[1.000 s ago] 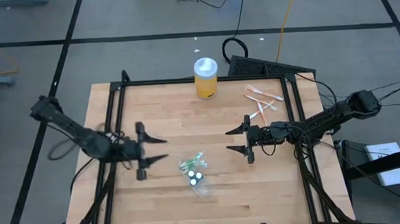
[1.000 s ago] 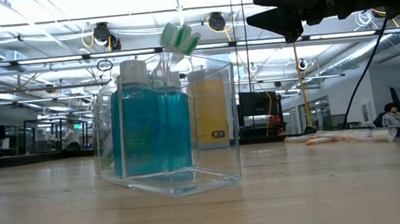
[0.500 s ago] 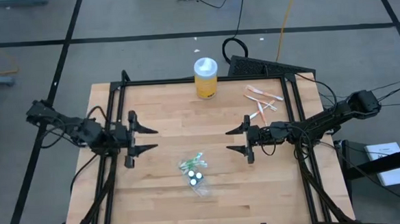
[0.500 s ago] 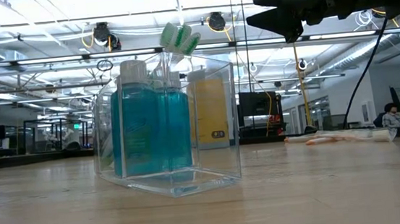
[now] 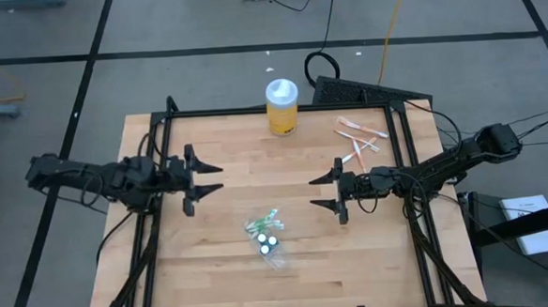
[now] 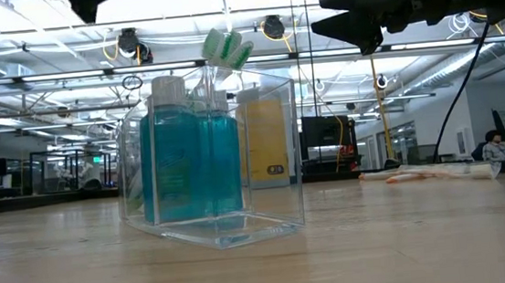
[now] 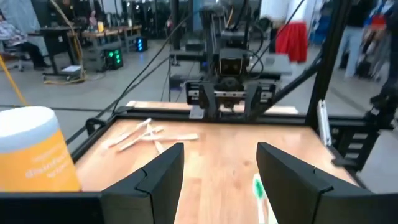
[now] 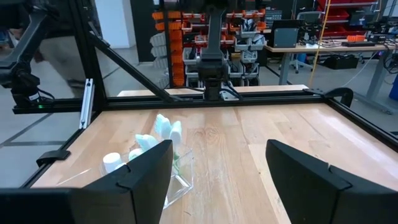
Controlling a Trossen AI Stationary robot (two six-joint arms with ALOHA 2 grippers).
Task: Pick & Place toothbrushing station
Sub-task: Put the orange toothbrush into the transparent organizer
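On the wooden surface (image 5: 214, 269), the clear cup (image 5: 267, 238) is standing near six o'clock, upright. I'm hovering my left gripper (image 5: 206, 179) open at nine o'clock and my right gripper (image 5: 325, 193) open at three, flanking it, likely for approach.

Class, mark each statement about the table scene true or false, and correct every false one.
1. The toothbrushing station stands on the table between the two arms. True.
2. The left gripper is clamped on the station. False: it is open and holds nothing, apart from the station.
3. The right gripper is open and empty. True.
4. The yellow jar lies tipped over near the front edge. False: it stands upright at the far edge.
5. The station holds blue bottles and green-headed toothbrushes. True.
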